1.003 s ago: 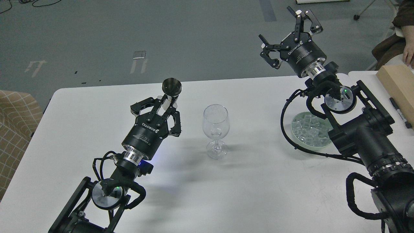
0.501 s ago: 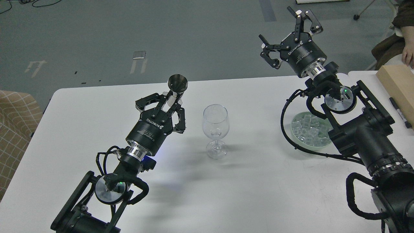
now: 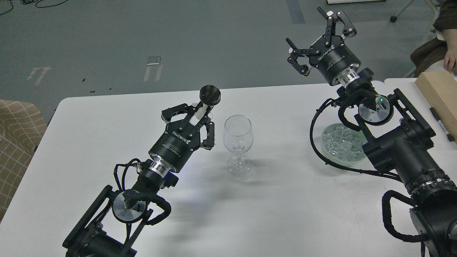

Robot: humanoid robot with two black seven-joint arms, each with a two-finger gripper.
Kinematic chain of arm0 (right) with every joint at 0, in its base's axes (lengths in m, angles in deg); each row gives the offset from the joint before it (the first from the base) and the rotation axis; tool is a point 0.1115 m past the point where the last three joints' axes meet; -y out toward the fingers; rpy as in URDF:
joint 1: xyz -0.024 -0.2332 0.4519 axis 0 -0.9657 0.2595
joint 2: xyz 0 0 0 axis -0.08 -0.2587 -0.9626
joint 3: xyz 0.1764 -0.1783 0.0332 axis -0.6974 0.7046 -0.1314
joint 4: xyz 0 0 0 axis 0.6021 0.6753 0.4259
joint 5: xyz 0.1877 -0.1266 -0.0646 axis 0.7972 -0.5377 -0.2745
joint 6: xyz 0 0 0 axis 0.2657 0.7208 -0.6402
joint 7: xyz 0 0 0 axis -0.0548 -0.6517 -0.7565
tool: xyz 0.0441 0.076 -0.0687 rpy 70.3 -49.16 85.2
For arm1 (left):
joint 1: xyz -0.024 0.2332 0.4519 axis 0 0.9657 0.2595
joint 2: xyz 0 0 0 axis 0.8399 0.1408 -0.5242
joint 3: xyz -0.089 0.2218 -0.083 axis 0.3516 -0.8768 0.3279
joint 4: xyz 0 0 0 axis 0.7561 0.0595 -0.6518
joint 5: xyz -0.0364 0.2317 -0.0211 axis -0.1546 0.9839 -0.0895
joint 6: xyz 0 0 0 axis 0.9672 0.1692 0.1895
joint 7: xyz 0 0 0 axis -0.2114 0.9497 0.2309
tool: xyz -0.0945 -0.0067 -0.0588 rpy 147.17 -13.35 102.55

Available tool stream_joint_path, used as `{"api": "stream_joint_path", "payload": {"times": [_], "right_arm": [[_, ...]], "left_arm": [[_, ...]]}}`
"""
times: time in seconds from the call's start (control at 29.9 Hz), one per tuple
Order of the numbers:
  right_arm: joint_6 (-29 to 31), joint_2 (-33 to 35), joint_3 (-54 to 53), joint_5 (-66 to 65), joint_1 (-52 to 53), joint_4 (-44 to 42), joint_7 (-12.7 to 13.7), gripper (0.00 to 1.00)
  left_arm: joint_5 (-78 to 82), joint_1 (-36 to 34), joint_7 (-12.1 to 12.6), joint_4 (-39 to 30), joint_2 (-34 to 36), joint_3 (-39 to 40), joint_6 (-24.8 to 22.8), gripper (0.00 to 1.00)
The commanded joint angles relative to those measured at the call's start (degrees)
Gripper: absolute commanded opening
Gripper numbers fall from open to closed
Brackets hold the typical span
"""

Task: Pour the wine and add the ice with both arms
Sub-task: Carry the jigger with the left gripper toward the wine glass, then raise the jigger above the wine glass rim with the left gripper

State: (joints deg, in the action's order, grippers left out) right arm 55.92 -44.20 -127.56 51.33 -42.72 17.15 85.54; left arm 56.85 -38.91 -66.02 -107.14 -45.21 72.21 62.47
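Note:
An empty-looking clear wine glass (image 3: 238, 134) stands upright mid-table. My left gripper (image 3: 194, 115) is shut on the stem of a small metal cup (image 3: 210, 95), held above the table just left of the glass, with the cup near the rim's far-left side. No stream of wine shows. The ice (image 3: 339, 141), several clear cubes, lies in a round glass dish (image 3: 330, 151) at the right, partly hidden by my right arm. My right gripper (image 3: 321, 35) is open and empty, raised high beyond the table's far edge.
The white table (image 3: 285, 214) carries a wooden box (image 3: 437, 92) and a black marker (image 3: 441, 123) at its far right. A person's hand (image 3: 450, 60) rests near the box. A checked chair (image 3: 18, 132) stands at the left.
My left gripper has moved right toward the wine glass with the metal cup, and the cup has turned more sideways. The right arm has not moved.

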Motion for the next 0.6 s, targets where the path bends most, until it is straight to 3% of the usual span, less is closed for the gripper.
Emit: {"api": "stream_joint_path", "payload": {"times": [0.0,0.57], "right_arm": [[0.00,0.00,0.00,0.00,0.02,0.08,0.07,1.00],[0.00,0.00,0.00,0.00,-0.07,0.08,-0.02,1.00]], "left_arm": [[0.70,-0.90,0.00,0.06,0.07,-1.02,0.00,0.01],[1.32,-2.93,0.18,2.52,1.30,-1.46,-0.09,0.01]]}}
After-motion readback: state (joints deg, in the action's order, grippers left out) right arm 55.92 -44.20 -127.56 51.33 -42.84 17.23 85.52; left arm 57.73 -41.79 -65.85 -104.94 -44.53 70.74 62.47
